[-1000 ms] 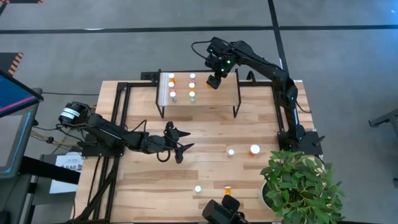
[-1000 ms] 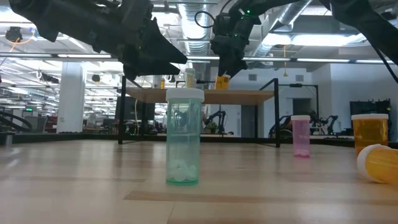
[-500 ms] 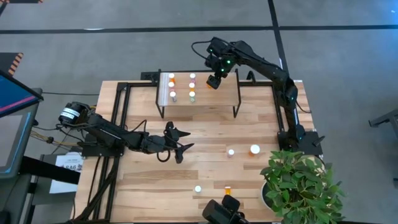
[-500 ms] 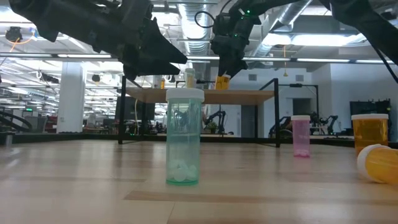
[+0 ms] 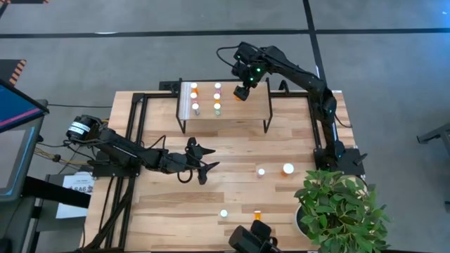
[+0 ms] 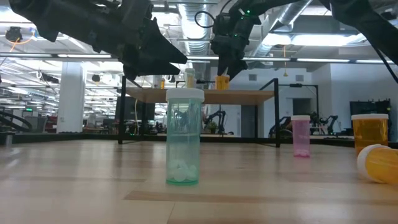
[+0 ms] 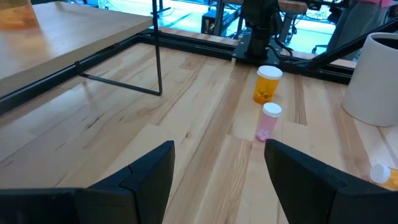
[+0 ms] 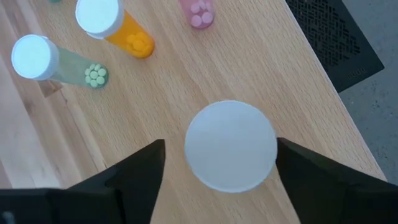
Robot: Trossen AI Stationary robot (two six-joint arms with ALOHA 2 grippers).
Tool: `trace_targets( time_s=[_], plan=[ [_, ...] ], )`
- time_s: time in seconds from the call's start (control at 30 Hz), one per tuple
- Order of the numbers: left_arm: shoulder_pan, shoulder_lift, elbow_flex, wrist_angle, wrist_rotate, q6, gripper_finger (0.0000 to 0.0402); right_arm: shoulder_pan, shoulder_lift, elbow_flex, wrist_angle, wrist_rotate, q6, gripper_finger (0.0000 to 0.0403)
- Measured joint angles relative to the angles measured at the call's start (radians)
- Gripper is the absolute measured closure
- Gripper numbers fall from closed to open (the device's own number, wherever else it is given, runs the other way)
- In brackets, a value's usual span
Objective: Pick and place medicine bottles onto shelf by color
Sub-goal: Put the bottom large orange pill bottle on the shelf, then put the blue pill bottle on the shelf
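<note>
Right gripper (image 8: pixel 217 180) poised above the shelf (image 5: pixel 256 105), fingers spread clear of an orange medicine bottle (image 6: pixel 222 81), gripping nothing; bottle upright on the shelf top, directly beneath. Left gripper (image 5: pixel 200 163) open over mid-table, empty.

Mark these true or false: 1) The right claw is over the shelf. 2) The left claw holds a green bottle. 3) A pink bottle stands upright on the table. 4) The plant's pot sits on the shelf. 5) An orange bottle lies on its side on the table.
1) True. The right claw is above the shelf, its fingers standing either side of a white-capped bottle.
2) False. The left claw is open and empty.
3) True. The pink bottle stands capped.
4) False. The plant sits at the table's corner.
5) True. The orange bottle lies on its side.
</note>
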State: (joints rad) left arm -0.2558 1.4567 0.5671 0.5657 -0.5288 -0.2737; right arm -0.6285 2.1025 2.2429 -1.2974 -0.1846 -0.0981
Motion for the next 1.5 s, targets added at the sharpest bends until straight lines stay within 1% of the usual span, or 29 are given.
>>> trace_targets(
  time_s=[0.1, 0.2, 0.3, 0.43, 0.6, 0.67, 0.77, 0.87, 0.97, 1.07, 1.2, 1.33, 1.43, 1.5],
  plan=[
    [0.0, 0.0, 0.0, 0.0, 0.0, 0.0, 0.0164, 0.0, 0.0, 0.0, -0.001, 0.0, -0.009, 0.0049],
    [0.0, 0.0, 0.0, 0.0, 0.0, 0.0, 0.0164, 0.0, 0.0, 0.0, -0.001, 0.001, -0.037, 0.0035],
    [0.0, 0.0, 0.0, 0.0, 0.0, 0.0, 0.0164, -0.003, -0.004, -0.001, -0.014, 0.003, -0.075, 0.0031],
    [0.0, 0.0, 0.0, 0.0, 0.0, 0.0, 0.0164, -0.024, -0.038, -0.002, -0.021, 0.005, -0.062, 0.0034],
    [0.0, 0.0, 0.0, 0.0, 0.0, 0.0, 0.0164, -0.052, -0.127, -0.002, -0.037, 0.01, -0.046, 0.0036],
    [0.0, 0.0, 0.0, 0.0, 0.0, 0.0, 0.0164, -0.047, -0.173, -0.002, -0.034, 0.009, -0.035, 0.0036],
    [-0.002, 0.0, 0.0, 0.001, 0.0, 0.0, 0.0164, -0.014, -0.245, -0.012, -0.014, 0.009, -0.034, 0.0035],
    [-0.01, 0.0, 0.0, 0.001, 0.0, 0.0, 0.0164, 0.053, -0.336, -0.089, 0.068, 0.003, -0.035, 0.0034],
    [-0.023, 0.0, 0.0, 0.001, 0.0, 0.0, 0.0164, 0.133, -0.456, -0.239, 0.206, -0.001, -0.039, 0.0034],
    [-0.036, 0.0, 0.0, 0.007, 0.0, 0.0, 0.0164, 0.205, -0.603, -0.471, 0.415, -0.002, -0.024, 0.0034],
    [-0.055, 0.0, 0.0, 0.021, -0.001, 0.0, 0.0164, 0.298, -0.818, -0.867, 0.774, -0.001, 0.041, 0.0034],
    [-0.072, 0.0, 0.0, 0.035, -0.002, 0.0, 0.0164, 0.405, -1.015, -1.243, 1.183, -0.001, 0.121, 0.0034],
    [-0.076, 0.0, 0.0, 0.042, -0.007, 0.0, 0.0164, 0.495, -1.13, -1.461, 1.474, 0.0, 0.15, 0.0034],
    [-0.075, 0.0, 0.0, 0.063, -0.008, 0.0, 0.0164, 0.545, -1.188, -1.572, 1.62, -0.001, 0.143, 0.0034]
  ],
)
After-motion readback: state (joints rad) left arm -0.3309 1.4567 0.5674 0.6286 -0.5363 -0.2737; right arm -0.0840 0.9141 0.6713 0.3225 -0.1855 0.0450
